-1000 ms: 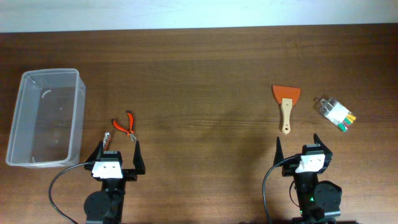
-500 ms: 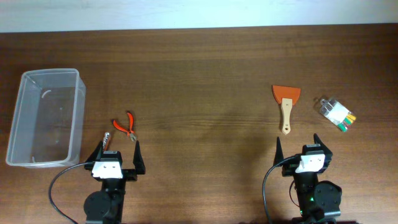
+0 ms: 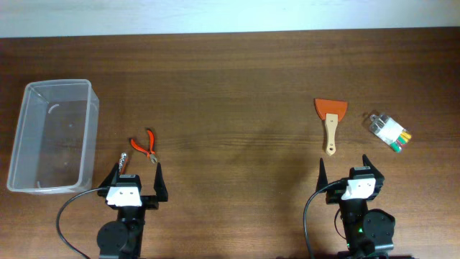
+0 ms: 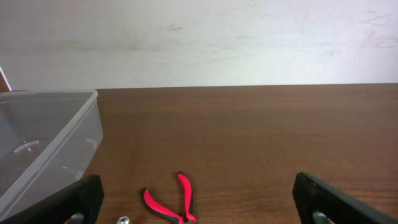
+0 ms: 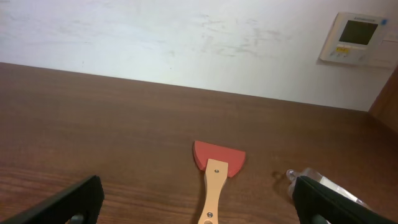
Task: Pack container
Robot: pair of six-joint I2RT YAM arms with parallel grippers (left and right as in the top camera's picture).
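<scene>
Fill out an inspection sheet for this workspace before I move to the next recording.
Surface: brown wooden table.
Job's things: clear container at the left end, upright, nothing seen inside.
Clutter: red-handled pliers just right of the container; scraper with an orange blade and a wooden handle on the right side; small clear packet right of the scraper.
Grippers: left gripper and right gripper both open and empty at the near edge.
Cables: a black cable loops by the left arm's base, another by the right.
Surroundings: white wall; wall panel.
</scene>
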